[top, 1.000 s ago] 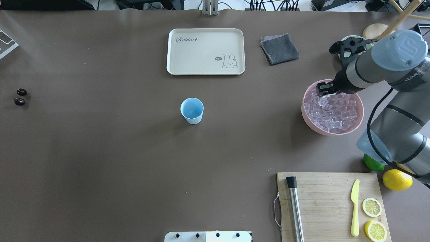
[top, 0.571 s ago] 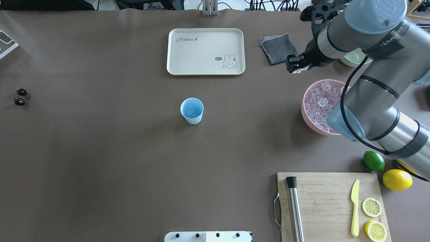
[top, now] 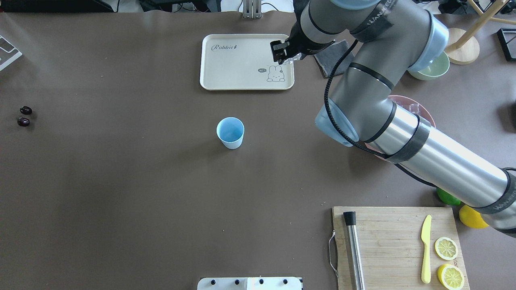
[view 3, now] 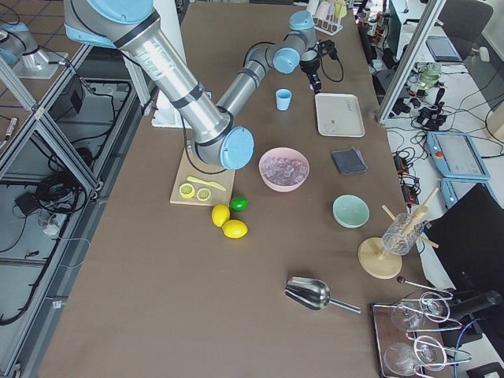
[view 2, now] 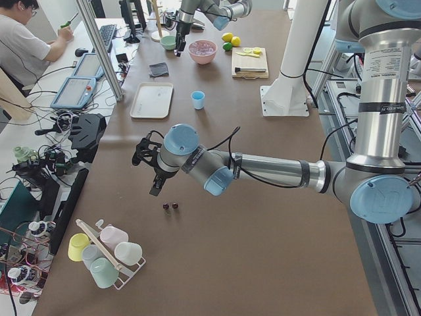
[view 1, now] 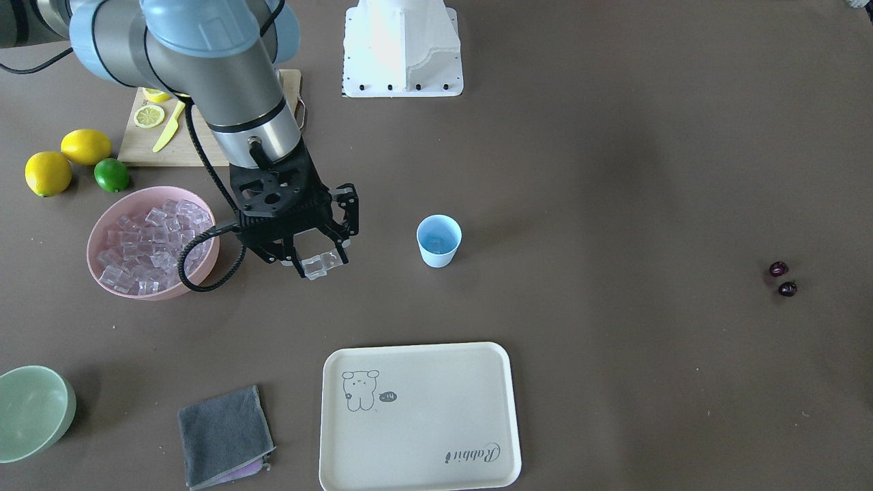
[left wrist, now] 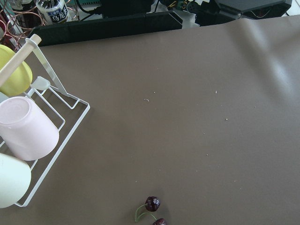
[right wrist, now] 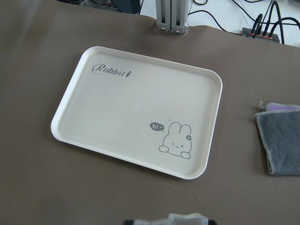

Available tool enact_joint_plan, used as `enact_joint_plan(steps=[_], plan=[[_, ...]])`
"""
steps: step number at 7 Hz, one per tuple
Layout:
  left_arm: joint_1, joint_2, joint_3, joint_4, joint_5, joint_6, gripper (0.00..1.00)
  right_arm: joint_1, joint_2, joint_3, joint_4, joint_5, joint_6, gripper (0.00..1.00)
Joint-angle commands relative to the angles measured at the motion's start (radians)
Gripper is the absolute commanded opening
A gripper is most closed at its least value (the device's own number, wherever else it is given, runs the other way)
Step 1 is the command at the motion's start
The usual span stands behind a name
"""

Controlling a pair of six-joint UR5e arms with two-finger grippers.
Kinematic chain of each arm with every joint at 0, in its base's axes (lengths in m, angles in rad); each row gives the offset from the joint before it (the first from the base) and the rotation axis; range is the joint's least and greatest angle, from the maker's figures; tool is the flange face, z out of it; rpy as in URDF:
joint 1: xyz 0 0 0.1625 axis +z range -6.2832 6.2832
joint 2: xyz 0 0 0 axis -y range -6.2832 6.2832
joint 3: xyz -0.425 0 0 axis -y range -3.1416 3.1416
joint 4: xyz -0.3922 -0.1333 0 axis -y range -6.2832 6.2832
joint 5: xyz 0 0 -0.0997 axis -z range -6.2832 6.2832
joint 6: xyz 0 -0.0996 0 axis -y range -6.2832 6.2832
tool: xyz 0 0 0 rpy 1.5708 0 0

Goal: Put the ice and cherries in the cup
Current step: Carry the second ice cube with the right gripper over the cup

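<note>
While the right gripper (view 1: 318, 264) is hanging above the table (view 1: 614, 170), its fingers are pinching two clear ice cubes (view 1: 323, 261) between them, and the front-facing view is showing them between the pink bowl (view 1: 91, 240) on its left and the cup (view 1: 438, 240) on its right, apart from both. More ice (view 1: 146, 239) is lying heaped in that bowl. The pale blue cup is standing upright near the middle of the table, with the cream tray (top: 242, 60) lying beyond it on the far side in the overhead view. Both cherries (top: 24, 116) are sitting just beside each other on the bare table, well apart from the cup, at the far left edge of the overhead view. Near them the left gripper (view 2: 153, 187) is hovering over the table, though I cannot tell whether its fingers are open or closed.
</note>
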Motion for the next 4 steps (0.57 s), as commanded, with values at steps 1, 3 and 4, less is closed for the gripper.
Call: enact_joint_plan(steps=[1, 3, 4], plan=[[0.0, -0.004, -0.002, -0.002, -0.001, -0.003, 0.98, -0.064, 0.074, -0.131, 0.104, -0.016, 0.0, 0.0], [0.002, -0.004, 0.002, -0.002, -0.001, 0.0, 0.98, -0.134, 0.076, -0.151, 0.163, -0.079, 0.001, 0.0], [0.002, -0.005, 0.004, -0.002, 0.001, 0.002, 0.98, -0.16, 0.076, -0.151, 0.163, -0.088, 0.001, 0.0]])
